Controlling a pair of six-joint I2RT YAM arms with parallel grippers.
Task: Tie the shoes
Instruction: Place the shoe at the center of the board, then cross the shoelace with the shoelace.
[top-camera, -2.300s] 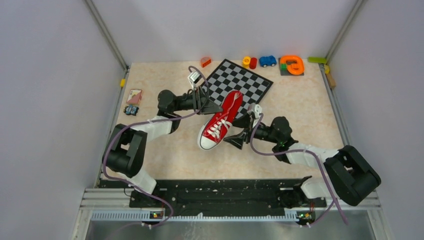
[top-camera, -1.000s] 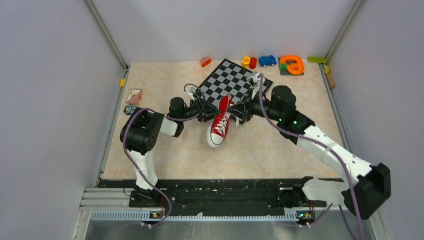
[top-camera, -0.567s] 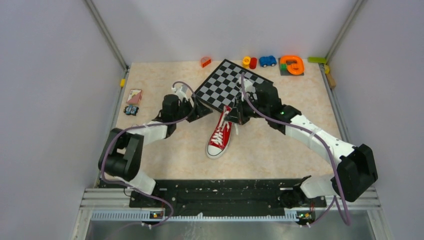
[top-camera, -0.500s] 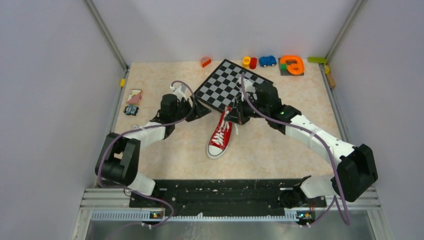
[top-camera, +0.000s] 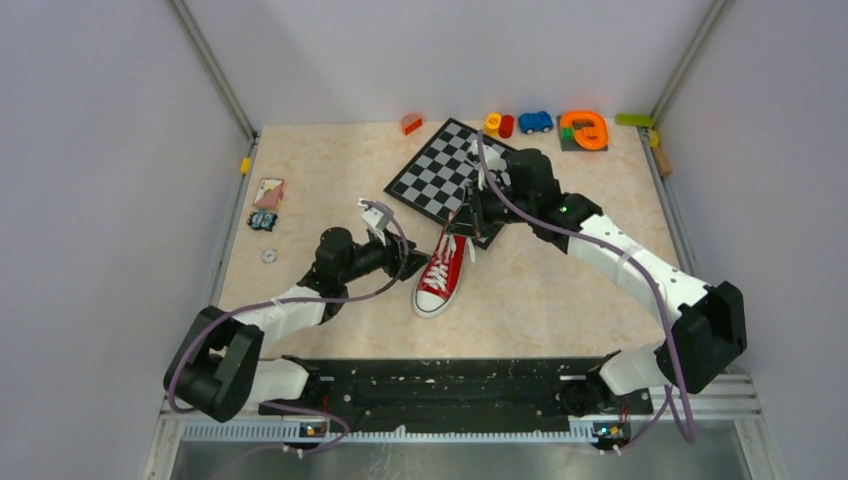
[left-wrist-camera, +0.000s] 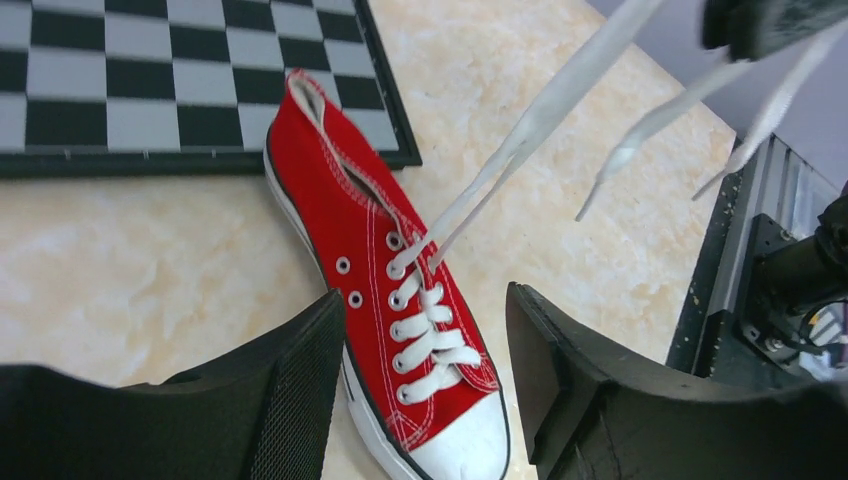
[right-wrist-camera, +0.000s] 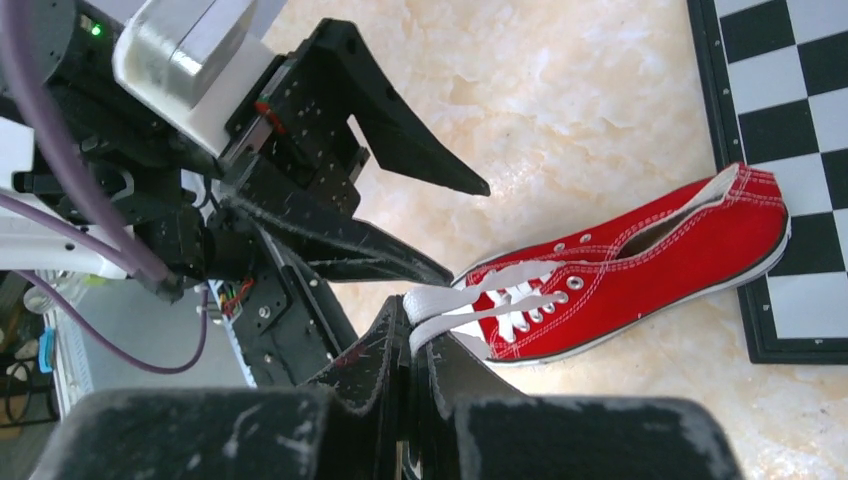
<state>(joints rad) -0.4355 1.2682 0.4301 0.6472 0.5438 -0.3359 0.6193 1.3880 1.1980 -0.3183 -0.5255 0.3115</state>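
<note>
The red shoe (top-camera: 441, 277) lies on the table with its white toe cap toward the arms and its heel at the checkerboard's near corner. My right gripper (top-camera: 470, 222) hovers over the heel end, shut on both white laces (right-wrist-camera: 500, 285), which run taut from the top eyelets up to it (right-wrist-camera: 418, 322). My left gripper (top-camera: 410, 262) stands open just left of the shoe. In the left wrist view the laced front of the shoe (left-wrist-camera: 375, 265) shows between the left gripper's (left-wrist-camera: 425, 298) spread fingers, without touching them. The laces (left-wrist-camera: 545, 105) rise to the upper right.
The checkerboard (top-camera: 437, 172) lies behind the shoe. Small toys line the back edge: an orange block (top-camera: 411, 123), a yellow and red piece (top-camera: 499, 124), a blue car (top-camera: 535, 121), an orange ring (top-camera: 584, 130). A card (top-camera: 268, 192) and a washer (top-camera: 269, 256) lie at the left.
My left gripper has opened and swung from the board's left corner back toward the near side, beside the shoe's laced front. The right gripper stays shut on the raised laces.
</note>
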